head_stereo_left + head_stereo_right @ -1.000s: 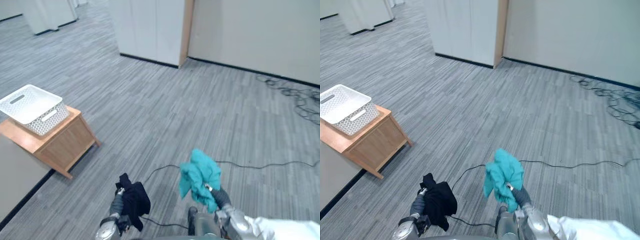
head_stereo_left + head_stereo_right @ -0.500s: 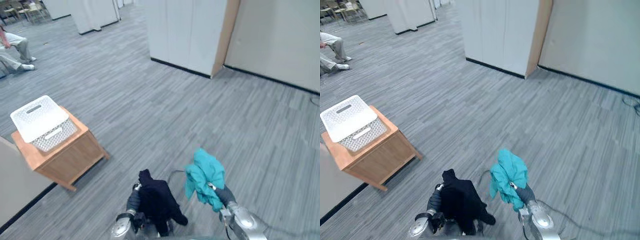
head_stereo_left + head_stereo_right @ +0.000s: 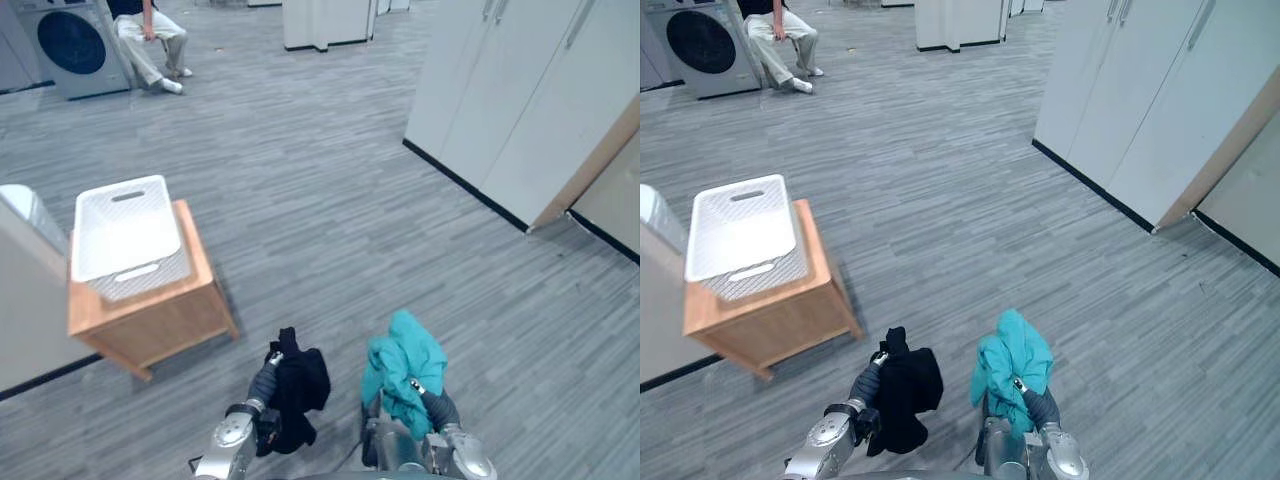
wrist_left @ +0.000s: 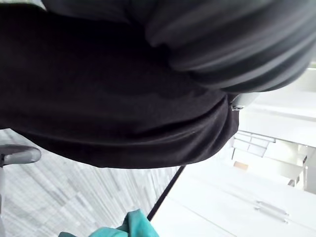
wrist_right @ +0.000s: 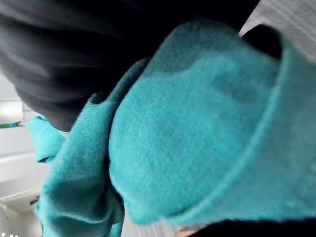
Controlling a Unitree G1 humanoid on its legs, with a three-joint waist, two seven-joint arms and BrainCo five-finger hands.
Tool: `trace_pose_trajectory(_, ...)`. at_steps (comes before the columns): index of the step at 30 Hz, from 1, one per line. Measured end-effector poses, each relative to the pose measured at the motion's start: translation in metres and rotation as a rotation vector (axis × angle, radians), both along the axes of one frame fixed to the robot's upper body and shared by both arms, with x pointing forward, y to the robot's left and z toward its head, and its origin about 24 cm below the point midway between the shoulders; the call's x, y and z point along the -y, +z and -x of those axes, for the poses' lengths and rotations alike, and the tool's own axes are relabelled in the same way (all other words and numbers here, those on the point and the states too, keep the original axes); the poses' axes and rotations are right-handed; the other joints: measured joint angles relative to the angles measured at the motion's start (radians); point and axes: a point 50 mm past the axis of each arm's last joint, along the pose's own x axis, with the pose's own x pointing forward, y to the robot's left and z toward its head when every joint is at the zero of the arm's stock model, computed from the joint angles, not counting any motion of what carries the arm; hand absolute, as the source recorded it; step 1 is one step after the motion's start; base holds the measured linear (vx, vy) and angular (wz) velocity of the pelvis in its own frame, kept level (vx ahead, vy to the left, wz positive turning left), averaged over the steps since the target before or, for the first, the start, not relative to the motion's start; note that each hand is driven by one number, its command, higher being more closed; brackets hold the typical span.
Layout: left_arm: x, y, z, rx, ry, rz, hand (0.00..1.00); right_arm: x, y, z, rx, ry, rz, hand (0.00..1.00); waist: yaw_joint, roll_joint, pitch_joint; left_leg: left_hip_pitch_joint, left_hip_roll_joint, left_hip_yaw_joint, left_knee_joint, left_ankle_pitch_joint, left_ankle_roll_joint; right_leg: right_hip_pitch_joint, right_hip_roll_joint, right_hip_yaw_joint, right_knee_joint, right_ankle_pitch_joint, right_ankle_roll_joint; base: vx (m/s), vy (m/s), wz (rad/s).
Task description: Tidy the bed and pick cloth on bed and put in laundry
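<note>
Black crumpled cloth (image 3: 300, 383): gripped by left robot hand (image 3: 262, 388).
Teal knit cloth (image 3: 403, 362): gripped by right robot hand (image 3: 432, 405).
Change: camera swung toward white mesh basket (image 3: 126, 232); drop-off likely next.

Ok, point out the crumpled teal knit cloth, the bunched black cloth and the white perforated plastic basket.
Teal cloth (image 3: 405, 360), left eye view: middle of the bunch.
Black cloth (image 3: 300, 385), left eye view: middle of its hanging fold.
White basket (image 3: 150, 280), left eye view: perforated side wall.
</note>
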Motion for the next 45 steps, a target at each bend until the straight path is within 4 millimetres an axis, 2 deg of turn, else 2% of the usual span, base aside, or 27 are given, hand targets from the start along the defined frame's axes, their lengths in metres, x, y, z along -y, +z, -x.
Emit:
trace_pose_trajectory(2,0.006,-0.001,-0.003,-0.007,0.012,0.017,1.0,0.006,0.006,-0.012,0.032,-0.006,0.0,1.0,-0.004,0.032,0.015,-0.15,0.092,0.056,0.402,0.1,-0.119,0.069,0.052,-0.023,-0.011,0.017,-0.072,0.7,-0.449,0.0)
trace_pose_trajectory(3,0.011,-0.002,-0.002,-0.012,0.03,0.031,1.0,0.005,0.008,-0.018,0.039,0.022,0.009,1.0,0.008,0.059,0.029,-0.249,0.167,0.062,0.629,0.218,-0.114,0.137,0.1,-0.015,-0.049,-0.009,-0.09,0.59,-0.352,-0.24)
trace_pose_trajectory(5,0.011,-0.003,0.0,-0.02,0.049,0.035,1.0,0.002,0.006,-0.027,0.036,0.059,0.006,1.0,0.03,0.068,0.043,-0.377,0.229,0.059,0.83,0.184,-0.071,0.252,0.148,0.009,-0.096,-0.036,-0.098,0.58,-0.316,-0.44)
trace_pose_trajectory(9,0.0,-0.005,0.006,-0.026,0.109,0.035,1.0,-0.003,0.015,-0.041,0.096,0.148,0.024,1.0,0.066,0.033,0.067,-0.522,0.143,0.054,0.58,0.155,-0.083,0.396,0.133,0.066,-0.152,-0.094,-0.091,0.51,-0.236,-0.4)
trace_pose_trajectory(11,-0.005,-0.009,0.017,-0.052,0.149,0.04,1.0,-0.004,0.016,-0.042,0.098,0.235,0.066,1.0,0.07,0.038,0.075,-0.539,0.082,0.145,0.174,0.223,-0.142,0.472,0.123,0.077,-0.191,-0.138,-0.082,0.48,-0.061,-0.21)
trace_pose_trajectory(13,0.0,-0.011,0.022,-0.071,0.181,0.063,1.0,0.003,0.013,-0.036,0.071,0.252,0.087,1.0,0.07,0.065,0.078,-0.527,0.072,0.276,-0.025,0.314,-0.147,0.541,0.142,0.061,-0.221,-0.183,-0.064,0.49,0.019,0.3)
trace_pose_trajectory(15,0.005,-0.01,0.023,-0.074,0.206,0.1,1.0,0.009,0.009,-0.029,0.036,0.28,0.11,1.0,0.079,0.09,0.064,-0.531,0.073,0.372,-0.075,0.315,-0.124,0.582,0.164,0.03,-0.191,-0.277,-0.06,0.57,0.078,0.43)
trace_pose_trajectory(16,0.005,-0.007,0.02,-0.059,0.22,0.115,1.0,0.007,0.009,-0.03,0.028,0.297,0.102,1.0,0.107,0.068,0.05,-0.539,0.057,0.394,-0.071,0.341,-0.036,0.568,0.139,0.014,-0.101,-0.376,-0.048,0.58,0.094,0.27)
trace_pose_trajectory(17,0.002,-0.008,0.021,-0.07,0.233,0.106,1.0,0.002,0.006,-0.028,0.015,0.298,0.081,1.0,0.118,0.015,0.021,-0.541,0.021,0.416,-0.055,0.359,0.023,0.556,0.099,-0.003,-0.047,-0.421,-0.018,0.78,0.04,0.3)
trace_pose_trajectory(18,-0.001,-0.012,0.026,-0.094,0.273,0.106,1.0,-0.004,0.009,-0.035,0.038,0.334,0.077,1.0,0.13,-0.006,0.001,-0.518,-0.009,0.41,-0.061,0.406,0.143,0.432,0.036,-0.048,0.287,-0.49,0.106,0.65,0.006,0.4)
trace_pose_trajectory(19,-0.002,-0.012,0.025,-0.096,0.282,0.103,1.0,-0.006,0.01,-0.037,0.039,0.339,0.073,1.0,0.123,-0.023,0.003,-0.509,-0.033,0.391,-0.061,0.398,0.205,0.365,-0.002,-0.059,0.455,-0.461,0.161,0.78,-0.005,1.03)
trace_pose_trajectory(20,-0.004,-0.012,0.025,-0.097,0.292,0.093,1.0,-0.009,0.009,-0.038,0.042,0.347,0.063,1.0,0.102,-0.048,0.017,-0.459,-0.072,0.332,-0.073,0.373,0.192,0.261,-0.071,-0.071,0.719,-0.341,0.179,0.6,0.02,1.14)
trace_pose_trajectory(22,-0.005,-0.013,0.028,-0.108,0.31,0.078,1.0,-0.012,0.007,-0.033,0.029,0.369,0.054,1.0,0.109,-0.041,0.049,-0.347,-0.084,0.243,-0.079,0.338,0.164,0.224,-0.104,-0.08,0.802,-0.372,0.123,0.63,-0.079,1.32)
trace_pose_trajectory(24,-0.007,-0.015,0.034,-0.121,0.333,0.061,1.0,-0.019,0.006,-0.026,0.041,0.406,0.043,1.0,0.104,0.008,0.064,-0.233,-0.058,0.09,-0.082,0.279,0.125,0.198,-0.092,-0.063,0.586,-0.412,0.077,0.63,-0.203,1.79)
trace_pose_trajectory(26,-0.013,-0.013,0.033,-0.107,0.336,0.044,1.0,-0.023,0.008,-0.02,0.056,0.421,0.032,1.0,0.1,0.021,0.057,-0.218,-0.036,-0.006,-0.077,0.242,0.093,0.152,-0.07,0.005,0.297,-0.376,0.091,0.48,-0.32,1.86)
trace_pose_trajectory(27,-0.026,-0.011,0.031,-0.091,0.354,0.007,1.0,-0.031,0.011,-0.019,0.076,0.455,0.013,1.0,0.1,0.003,0.057,-0.217,-0.032,-0.097,-0.04,0.195,0.059,0.118,-0.077,0.149,0.059,-0.265,0.123,0.44,-0.383,1.51)
trace_pose_trajectory(28,-0.028,-0.011,0.031,-0.09,0.355,0.003,1.0,-0.032,0.012,-0.019,0.078,0.456,0.012,1.0,0.101,-0.001,0.057,-0.219,-0.032,-0.103,-0.035,0.193,0.052,0.116,-0.079,0.16,0.045,-0.256,0.129,0.4,-0.453,1.74)
trace_pose_trajectory(29,-0.04,-0.011,0.035,-0.095,0.363,-0.032,1.0,-0.038,0.013,-0.019,0.086,0.465,-0.007,1.0,0.105,-0.017,0.054,-0.216,-0.036,-0.154,0.028,0.133,0.02,0.112,-0.093,0.236,-0.018,-0.184,0.188,0.42,-0.552,1.25)
trace_pose_trajectory(31,-0.065,-0.014,0.058,-0.14,0.418,-0.101,1.0,-0.053,0.013,-0.017,0.09,0.517,-0.036,1.0,0.131,-0.075,0.021,-0.176,-0.041,-0.196,0.133,0.033,-0.025,0.131,-0.108,0.215,0.049,-0.183,0.13,0.47,-0.628,1.14)
trace_pose_trajectory(32,-0.068,-0.016,0.063,-0.16,0.442,-0.106,1.0,-0.052,0.015,-0.019,0.098,0.53,-0.03,1.0,0.128,-0.064,0.021,-0.197,-0.027,-0.185,0.223,0.012,-0.031,0.14,-0.101,0.196,0.095,-0.156,0.126,0.36,-0.492,1.17)
trace_pose_trajectory(33,-0.061,-0.018,0.063,-0.174,0.475,-0.08,1.0,-0.047,0.016,-0.022,0.099,0.544,-0.009,1.0,0.107,-0.016,0.035,-0.288,0.033,-0.144,0.444,0.021,-0.033,0.174,-0.069,0.131,0.13,-0.172,0.101,0.36,-0.546,1.45)
trace_pose_trajectory(34,-0.051,-0.02,0.064,-0.186,0.5,-0.036,1.0,-0.034,0.019,-0.026,0.101,0.551,0.036,1.0,0.113,0.046,0.049,-0.379,0.138,-0.07,0.634,0.09,-0.002,0.247,-0.022,0.058,0.104,-0.197,0.074,0.31,-0.494,1.57)
trace_pose_trajectory(35,-0.044,-0.023,0.071,-0.209,0.507,-0.012,1.0,-0.028,0.02,-0.029,0.091,0.562,0.063,1.0,0.123,0.078,0.057,-0.412,0.217,0.021,0.702,0.151,0.004,0.316,-0.008,-0.003,0.053,-0.202,0.057,0.25,-0.397,1.03)
trace_pose_trajectory(36,-0.043,-0.024,0.073,-0.212,0.505,-0.011,1.0,-0.028,0.02,-0.031,0.094,0.556,0.062,1.0,0.124,0.073,0.058,-0.414,0.228,0.068,0.699,0.146,0.007,0.332,-0.016,-0.018,0.039,-0.202,0.049,0.26,-0.326,0.85)
trace_pose_trajectory(39,-0.041,-0.02,0.068,-0.177,0.508,0.009,1.0,-0.027,0.026,-0.039,0.128,0.527,0.057,1.0,0.121,0.054,0.06,-0.398,0.202,0.328,0.487,0.126,-0.023,0.42,-0.035,-0.127,-0.102,-0.162,0.035,0.27,-0.275,0.93)
trace_pose_trajectory(43,-0.03,-0.017,0.064,-0.151,0.548,0.059,1.0,-0.022,0.034,-0.053,0.164,0.525,0.082,1.0,0.117,0.042,0.07,-0.347,0.08,0.572,0.119,0.13,-0.023,0.497,-0.034,-0.285,-0.183,-0.162,0.053,0.26,-0.149,1.19)
trace_pose_trajectory(45,-0.026,-0.017,0.068,-0.151,0.549,0.064,1.0,-0.022,0.034,-0.055,0.163,0.517,0.088,1.0,0.128,0.045,0.067,-0.319,0.058,0.618,-0.008,0.188,0.06,0.528,-0.024,-0.325,-0.171,-0.199,0.082,0.19,-0.022,0.78)
